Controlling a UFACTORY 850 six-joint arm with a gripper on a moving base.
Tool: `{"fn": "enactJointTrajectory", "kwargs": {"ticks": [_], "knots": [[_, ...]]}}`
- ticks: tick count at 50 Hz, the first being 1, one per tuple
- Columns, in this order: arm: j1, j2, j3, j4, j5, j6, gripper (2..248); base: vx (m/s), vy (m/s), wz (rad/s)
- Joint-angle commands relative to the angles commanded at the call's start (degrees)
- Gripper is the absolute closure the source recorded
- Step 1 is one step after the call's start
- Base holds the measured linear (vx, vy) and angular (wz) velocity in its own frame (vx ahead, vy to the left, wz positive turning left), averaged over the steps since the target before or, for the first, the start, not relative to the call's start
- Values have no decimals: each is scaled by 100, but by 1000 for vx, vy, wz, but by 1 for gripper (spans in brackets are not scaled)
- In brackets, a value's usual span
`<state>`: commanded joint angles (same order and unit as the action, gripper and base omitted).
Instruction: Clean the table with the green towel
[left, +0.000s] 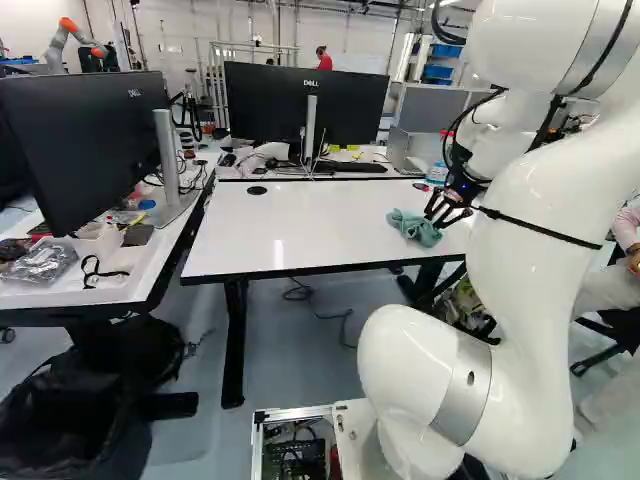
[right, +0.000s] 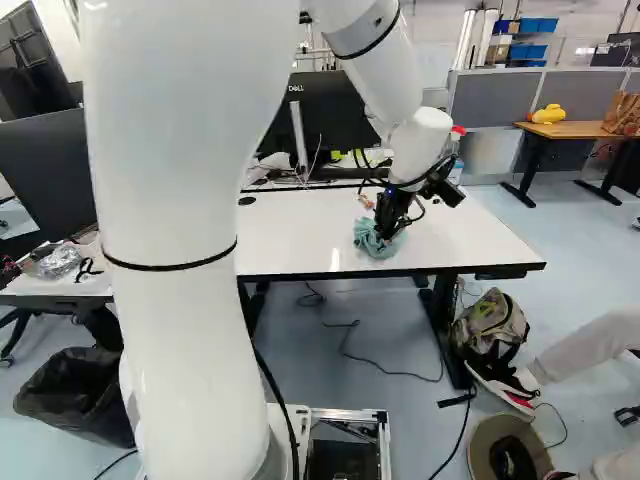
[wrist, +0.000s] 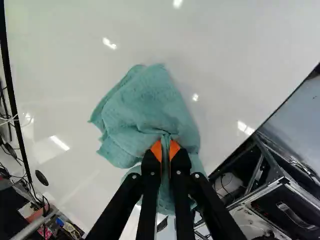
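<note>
Fingers (left: 441, 208) stand at a narrow opening, with a gathered fold of the green towel (wrist: 145, 105) clamped between the orange pads (wrist: 156, 150). Reference for the wrist view: 12 o'clock is straight ahead of the fingertips. The main body of the towel lies crumpled on the white bench (left: 310, 232), spreading from the fingertips toward 10 to 12 o'clock; a further portion hangs back under the fingers toward 6 o'clock. The black round cap (wrist: 41, 177) set in the bench is between 8 and 9 o'clock of the fingertips, well apart from the cloth.

Reference for the left base view: 12 o'clock points away from the arm (left: 540, 240). The towel occupies the right part of the bench top, near its front edge. From the towel, the monitor (left: 290, 105) is at 11 o'clock and the bottle (left: 437, 173) is at 1 o'clock.
</note>
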<state>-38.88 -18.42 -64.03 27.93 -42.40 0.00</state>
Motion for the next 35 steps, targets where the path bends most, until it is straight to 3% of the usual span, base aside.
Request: {"fn": "enactJointTrajectory", "kwargs": {"ticks": [23,35], "knots": [[341,-440,-586,0,0,0,213,0,0,0],[573,-490,-654,0,0,0,213,0,0,0]]}}
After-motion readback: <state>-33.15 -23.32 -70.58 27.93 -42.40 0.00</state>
